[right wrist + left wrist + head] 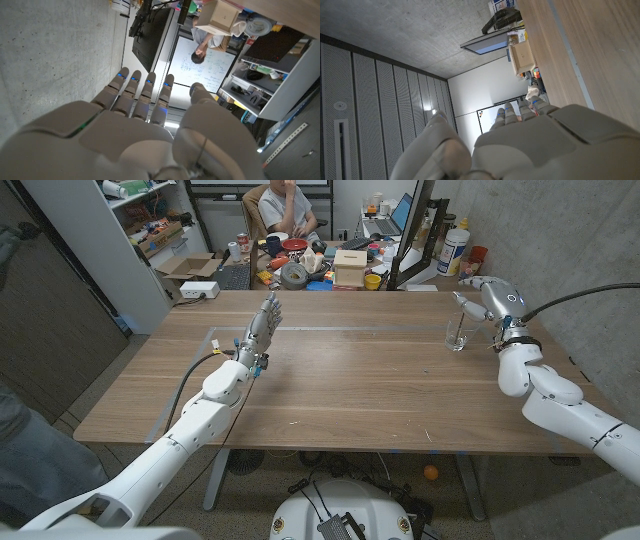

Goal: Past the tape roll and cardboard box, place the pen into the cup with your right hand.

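Note:
A clear glass cup (458,334) stands on the wooden table (360,395) near its far right corner. My right hand (492,297) hovers just above and to the right of the cup, fingers partly curled, nothing in them; the right wrist view shows the same empty, part-open right hand (145,100). A thin pen-like stick leans in the cup. The grey tape roll (294,275) and the cardboard box (350,266) sit past the table's far edge. My left hand (262,326) stands upright over the table's left middle, fingers straight, holding nothing.
Beyond the far edge a cluttered desk holds cups, a laptop (392,218) and bottles (453,250); a person (285,210) sits there. A shelf unit (100,240) stands far left. A concrete wall (560,230) runs close along the right.

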